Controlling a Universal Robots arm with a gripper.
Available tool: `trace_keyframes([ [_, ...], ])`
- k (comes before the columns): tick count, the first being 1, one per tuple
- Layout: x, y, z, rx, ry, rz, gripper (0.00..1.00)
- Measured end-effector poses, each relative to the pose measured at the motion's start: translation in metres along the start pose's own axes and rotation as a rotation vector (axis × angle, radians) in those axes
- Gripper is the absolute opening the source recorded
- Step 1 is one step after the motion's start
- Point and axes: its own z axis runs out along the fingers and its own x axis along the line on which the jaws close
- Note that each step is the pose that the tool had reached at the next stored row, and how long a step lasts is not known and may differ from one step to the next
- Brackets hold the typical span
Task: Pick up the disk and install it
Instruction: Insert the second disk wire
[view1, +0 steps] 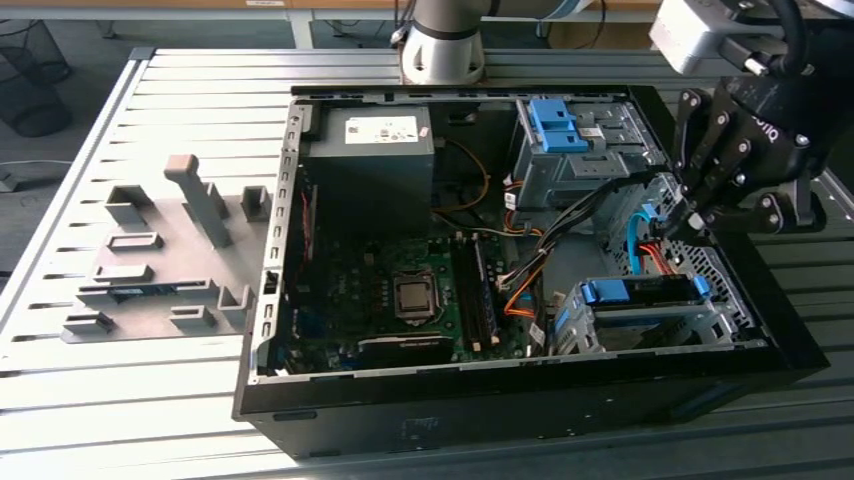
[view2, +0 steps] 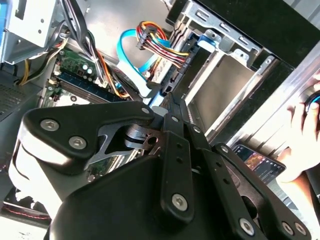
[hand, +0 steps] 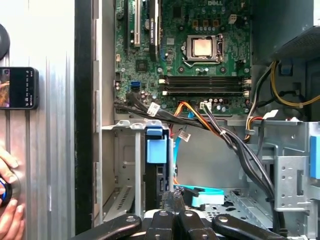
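Hovering end effector (view1: 690, 222) amid cables (view1: 607, 205), near disk (view1: 643, 291)

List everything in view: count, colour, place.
PC case: 1, black, open, on the slatted table.
Motherboard: 1, green, case floor.
Power supply: 1, grey, far corner of the case.
Disk: 1, blue frame, in the near drive cage at the exterior view's right.
Blue bracket: 1, on the far cage.
Cables: bundle, orange, black and blue, between board and cages.
Fixture: 1, grey, exterior view's left.
Phone: 1, black, on the table.
Hand: a person's, beside the case.
Gripper: 1, black, above the near cage.
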Motion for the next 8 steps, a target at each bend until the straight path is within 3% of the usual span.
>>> trace_keyframes([
  [8,-0.0165,0.0010,-0.0002,-0.0001,0.0001,0.000,0.11],
])
